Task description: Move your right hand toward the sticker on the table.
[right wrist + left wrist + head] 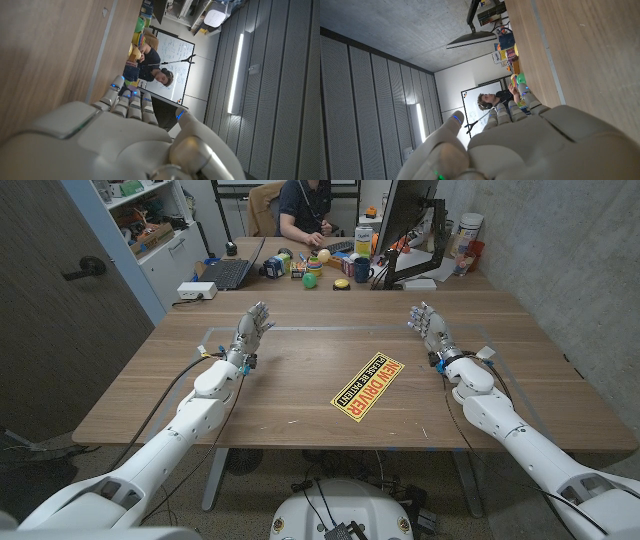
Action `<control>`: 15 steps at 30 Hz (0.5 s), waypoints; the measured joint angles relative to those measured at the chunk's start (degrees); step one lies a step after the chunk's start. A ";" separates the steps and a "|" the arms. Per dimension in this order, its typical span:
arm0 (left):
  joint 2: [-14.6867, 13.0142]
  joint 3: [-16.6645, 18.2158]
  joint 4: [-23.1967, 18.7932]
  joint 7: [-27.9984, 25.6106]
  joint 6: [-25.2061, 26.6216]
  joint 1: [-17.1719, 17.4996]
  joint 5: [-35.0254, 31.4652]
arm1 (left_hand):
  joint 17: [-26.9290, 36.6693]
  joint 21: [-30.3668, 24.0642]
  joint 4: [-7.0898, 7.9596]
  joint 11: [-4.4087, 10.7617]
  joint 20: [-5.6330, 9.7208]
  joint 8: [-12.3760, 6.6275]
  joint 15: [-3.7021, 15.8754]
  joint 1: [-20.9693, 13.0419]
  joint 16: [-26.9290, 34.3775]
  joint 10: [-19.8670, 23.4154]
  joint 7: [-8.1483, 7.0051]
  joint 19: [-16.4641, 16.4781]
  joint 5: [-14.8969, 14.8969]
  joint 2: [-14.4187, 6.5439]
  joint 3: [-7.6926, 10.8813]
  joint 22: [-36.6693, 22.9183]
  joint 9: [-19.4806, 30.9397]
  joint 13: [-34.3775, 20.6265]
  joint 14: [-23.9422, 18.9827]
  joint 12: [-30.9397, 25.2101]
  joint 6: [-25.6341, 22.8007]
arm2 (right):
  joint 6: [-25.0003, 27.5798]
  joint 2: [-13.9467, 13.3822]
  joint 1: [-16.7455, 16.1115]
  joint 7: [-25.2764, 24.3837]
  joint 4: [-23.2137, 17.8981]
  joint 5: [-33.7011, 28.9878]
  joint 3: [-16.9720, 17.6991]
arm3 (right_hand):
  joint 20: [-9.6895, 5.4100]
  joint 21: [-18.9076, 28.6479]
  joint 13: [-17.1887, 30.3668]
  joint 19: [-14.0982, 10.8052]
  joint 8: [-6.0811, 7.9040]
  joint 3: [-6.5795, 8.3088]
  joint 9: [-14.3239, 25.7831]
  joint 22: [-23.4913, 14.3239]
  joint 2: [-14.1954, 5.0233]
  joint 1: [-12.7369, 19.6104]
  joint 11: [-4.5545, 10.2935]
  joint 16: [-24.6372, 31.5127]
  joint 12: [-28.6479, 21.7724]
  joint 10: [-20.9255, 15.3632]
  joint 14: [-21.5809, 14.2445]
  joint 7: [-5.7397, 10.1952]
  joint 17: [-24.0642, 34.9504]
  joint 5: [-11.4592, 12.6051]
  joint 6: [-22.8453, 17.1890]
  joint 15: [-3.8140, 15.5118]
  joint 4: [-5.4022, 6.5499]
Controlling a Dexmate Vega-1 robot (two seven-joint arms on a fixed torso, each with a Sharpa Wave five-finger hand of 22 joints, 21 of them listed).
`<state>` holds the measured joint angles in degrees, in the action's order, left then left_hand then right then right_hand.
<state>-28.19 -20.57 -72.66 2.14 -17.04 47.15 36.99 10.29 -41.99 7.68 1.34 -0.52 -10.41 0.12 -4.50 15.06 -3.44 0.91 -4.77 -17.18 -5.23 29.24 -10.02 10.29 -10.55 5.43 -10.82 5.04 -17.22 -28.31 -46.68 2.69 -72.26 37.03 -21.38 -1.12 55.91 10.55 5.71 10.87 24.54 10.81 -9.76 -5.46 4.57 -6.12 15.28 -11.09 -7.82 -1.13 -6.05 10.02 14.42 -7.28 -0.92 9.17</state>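
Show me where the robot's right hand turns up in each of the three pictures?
Head view: right hand open above the table's right side, apart from the sticker.
Left wrist view: none I can spot.
Right wrist view: large, near the camera.
Shared landmark: the seated person.

Yellow sticker (366, 388) with black and red lettering, brown wood-grain table (300, 370).
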 measured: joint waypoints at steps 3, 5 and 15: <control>0.34 0.35 0.40 0.36 -0.18 -0.16 -0.49 | 0.00 -0.05 0.00 0.00 0.00 0.00 0.00 0.00 0.00 0.00 0.00 0.00 0.00 0.00 0.00 0.00 0.00 0.00 0.00 0.00 0.00 | -0.30 0.57 0.69 0.29 1.16 -0.13 -0.07 | 0.00 0.67 0.00 0.00 0.00 0.00 0.00 0.00 0.00 0.00 0.07 0.00 0.00 -0.08 0.00 0.00 0.00 0.00 0.00 0.00 0.00; 0.64 0.64 0.63 0.51 -0.21 -0.27 -0.71 | 0.00 -0.05 0.00 0.00 0.00 0.00 0.00 0.00 0.00 0.00 0.00 0.00 0.00 0.00 0.00 0.00 0.00 0.00 0.00 0.00 0.00 | -0.57 0.77 0.89 0.45 1.52 -0.27 -0.08 | 0.00 0.67 0.00 0.00 0.00 0.00 0.00 0.00 0.00 0.00 0.07 0.00 0.00 -0.08 0.00 0.00 0.00 0.00 0.00 0.00 0.00; 1.52 1.75 1.14 1.30 -0.34 -0.34 -1.66 | -0.01 -0.05 0.00 0.00 0.00 0.00 0.00 0.00 -0.01 0.00 0.00 0.00 0.00 0.00 0.00 -0.27 -0.01 0.01 0.00 0.00 -0.01 | -2.33 1.15 1.15 -0.12 2.02 -2.49 -0.07 | 6.15 -1.35 0.78 0.05 -0.24 -0.80 0.26 0.14 -0.11 -0.12 -0.82 -0.65 -0.34 -1.99 -0.90 2.67 0.27 0.00 1.53 -4.07 -0.37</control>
<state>-26.67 -18.82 -71.51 3.44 -17.38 46.82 35.33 10.28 -42.04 7.67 1.34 -0.52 -10.41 0.12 -4.49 15.05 -3.44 0.92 -4.77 -17.17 -5.23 29.24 -10.29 10.28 -10.55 5.42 -10.81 5.03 -19.55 -27.16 -45.53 2.56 -70.24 34.54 -21.46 5.03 54.56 11.33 5.75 10.63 23.73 11.08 -9.62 -5.58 4.45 -6.95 14.64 -11.42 -9.81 -2.03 -3.38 10.29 14.42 -5.76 -4.99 8.80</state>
